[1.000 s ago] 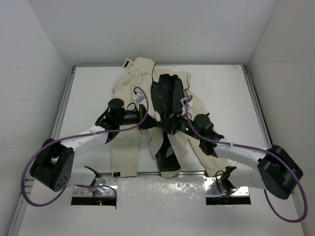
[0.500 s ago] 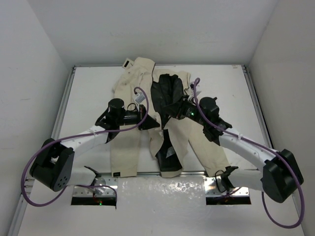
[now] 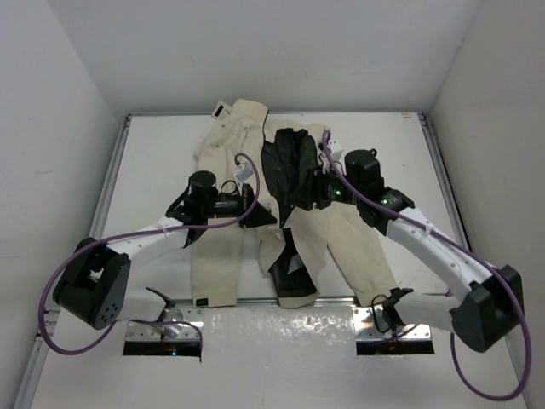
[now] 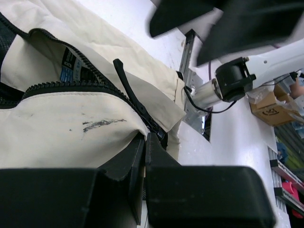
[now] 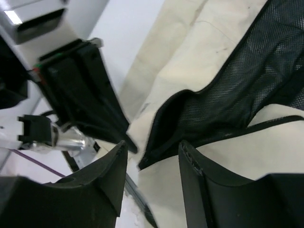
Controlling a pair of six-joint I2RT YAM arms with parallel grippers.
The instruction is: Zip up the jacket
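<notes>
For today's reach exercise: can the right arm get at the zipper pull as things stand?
Probably yes. The zipper pull stands uncovered, and the right gripper hangs nearby, jaws open; the left gripper, shut on the jacket beside it, crowds the approach.

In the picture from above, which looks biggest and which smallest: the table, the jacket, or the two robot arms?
1. table
2. jacket
3. left arm and right arm: these two look about alike, so I won't rank one over the other.
</notes>
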